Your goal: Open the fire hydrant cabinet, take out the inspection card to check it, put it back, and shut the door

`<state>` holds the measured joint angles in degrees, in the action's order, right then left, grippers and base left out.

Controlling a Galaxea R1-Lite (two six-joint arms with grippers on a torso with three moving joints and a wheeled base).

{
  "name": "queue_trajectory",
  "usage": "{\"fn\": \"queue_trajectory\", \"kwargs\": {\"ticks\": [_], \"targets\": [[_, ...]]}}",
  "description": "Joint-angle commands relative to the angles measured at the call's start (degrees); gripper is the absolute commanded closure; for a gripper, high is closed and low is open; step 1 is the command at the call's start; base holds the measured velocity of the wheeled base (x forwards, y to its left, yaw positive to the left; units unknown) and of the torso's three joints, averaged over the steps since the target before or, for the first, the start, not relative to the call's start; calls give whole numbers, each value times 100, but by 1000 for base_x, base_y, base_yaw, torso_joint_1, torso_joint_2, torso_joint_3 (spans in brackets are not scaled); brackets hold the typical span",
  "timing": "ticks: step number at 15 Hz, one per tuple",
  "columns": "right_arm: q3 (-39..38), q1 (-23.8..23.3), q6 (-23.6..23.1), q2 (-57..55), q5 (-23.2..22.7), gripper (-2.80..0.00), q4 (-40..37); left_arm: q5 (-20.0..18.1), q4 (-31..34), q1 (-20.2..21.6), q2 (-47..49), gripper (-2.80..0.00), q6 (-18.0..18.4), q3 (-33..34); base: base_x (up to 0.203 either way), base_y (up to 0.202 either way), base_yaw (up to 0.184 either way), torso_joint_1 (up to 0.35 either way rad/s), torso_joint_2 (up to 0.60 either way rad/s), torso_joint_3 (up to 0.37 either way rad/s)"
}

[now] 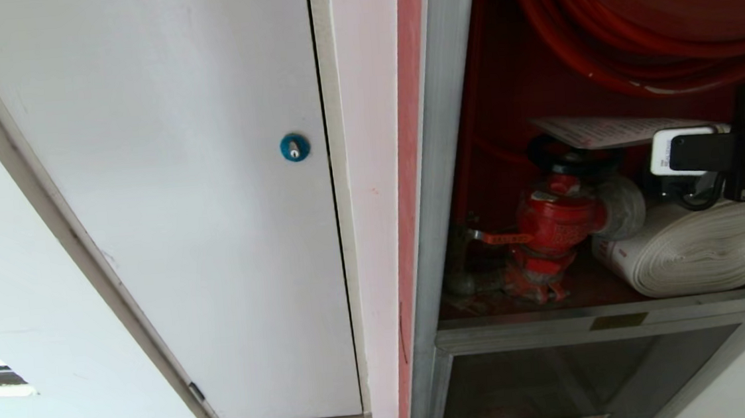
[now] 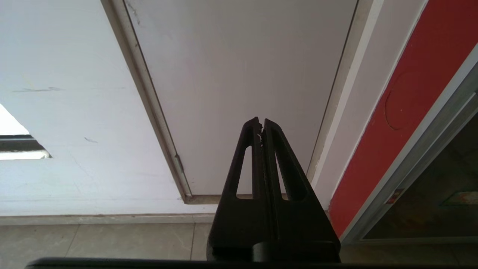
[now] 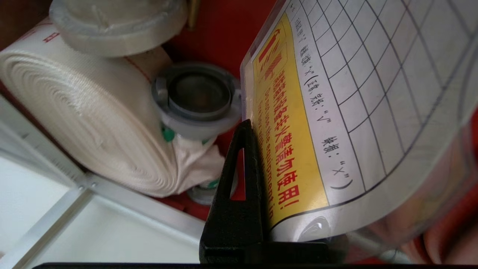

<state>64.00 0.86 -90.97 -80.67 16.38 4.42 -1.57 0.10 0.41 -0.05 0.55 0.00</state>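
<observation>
The fire hydrant cabinet [image 1: 440,184] stands open, red inside. Only the lower corner of its door shows, at the right. From the right my right gripper [image 1: 663,143] reaches in, shut on the inspection card [image 1: 596,130], which lies nearly flat above the red valve [image 1: 550,221]. In the right wrist view the inspection card [image 3: 358,112] bends in its clear sleeve, showing a grid and a yellow strip. One black finger [image 3: 239,186] presses its edge and the other is hidden behind it. My left gripper [image 2: 260,125] is shut and empty, parked facing the foot of a white door.
A rolled white hose [image 1: 701,249] lies right of the valve, with its coupling [image 3: 198,99] close to the card. The red hose reel [image 1: 650,21] hangs above. Below the shelf is a smaller dark glass panel [image 1: 559,380]. A white door with a blue lock [image 1: 294,147] fills the left.
</observation>
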Motion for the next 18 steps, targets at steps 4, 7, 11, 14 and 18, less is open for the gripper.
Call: {"fn": "queue_trajectory", "kwargs": {"ticks": [4, 7, 11, 14, 18], "targets": [[9, -33, -294, -490, -126, 0, 496, -1, -1, 2, 5, 0, -2, 0, 0, 0, 0, 0, 0, 0], [16, -43, -307, -623, -127, 0, 576, -1, -1, 2, 5, 0, -2, 0, 0, 0, 0, 0, 0, 0], [38, -39, -572, -948, -225, 0, 1134, -1, -1, 2, 5, 0, -2, 0, 0, 0, 0, 0, 0, 0], [51, -34, -676, -1108, -267, 0, 1368, -1, -1, 2, 5, 0, -1, 0, 0, 0, 0, 0, 0, 0], [116, -43, -702, -1183, -267, 0, 1368, -1, -1, 2, 5, 0, 6, 0, 0, 0, 0, 0, 0, 0]]}}
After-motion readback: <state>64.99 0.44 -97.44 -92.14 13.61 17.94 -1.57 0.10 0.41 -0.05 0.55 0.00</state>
